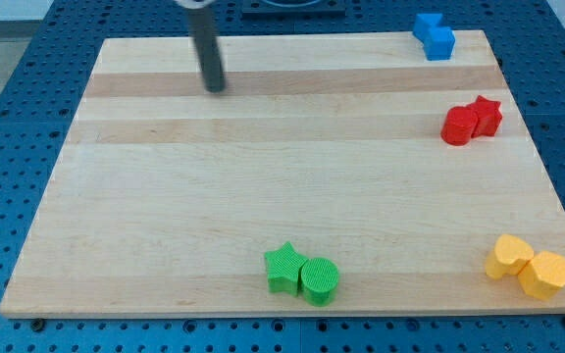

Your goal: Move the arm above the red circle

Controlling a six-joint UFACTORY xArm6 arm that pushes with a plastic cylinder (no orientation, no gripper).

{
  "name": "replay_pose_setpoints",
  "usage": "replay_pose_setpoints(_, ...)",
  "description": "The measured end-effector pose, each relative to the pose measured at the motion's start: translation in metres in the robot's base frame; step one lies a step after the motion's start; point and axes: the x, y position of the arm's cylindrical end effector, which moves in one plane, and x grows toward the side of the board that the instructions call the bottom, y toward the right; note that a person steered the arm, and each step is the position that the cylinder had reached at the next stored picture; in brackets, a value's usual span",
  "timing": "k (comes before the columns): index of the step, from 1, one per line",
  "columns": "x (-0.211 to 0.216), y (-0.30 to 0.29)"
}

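The red circle (pixel 457 126) is a short red cylinder near the board's right edge, touching a red star (pixel 486 115) on its right. My tip (pixel 215 87) is the lower end of a dark rod that comes down from the view's top. It is moving fast over the board in the upper left part, far to the left of the red circle and slightly higher in the view. It touches no block.
Two blue blocks (pixel 435 35) sit together at the top right corner. A green star (pixel 283 268) and a green circle (pixel 320 280) touch near the bottom edge. Two yellow blocks (pixel 528 266) sit at the bottom right corner. The wooden board (pixel 263 176) lies on a blue perforated table.
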Motion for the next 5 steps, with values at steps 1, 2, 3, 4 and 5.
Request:
replay_pose_setpoints(1,0.012,0.084)
replay_pose_setpoints(2,0.026,0.153)
replay_pose_setpoints(3,0.028,0.247)
replay_pose_setpoints(4,0.022,0.329)
replay_pose_setpoints(5,-0.019,0.397)
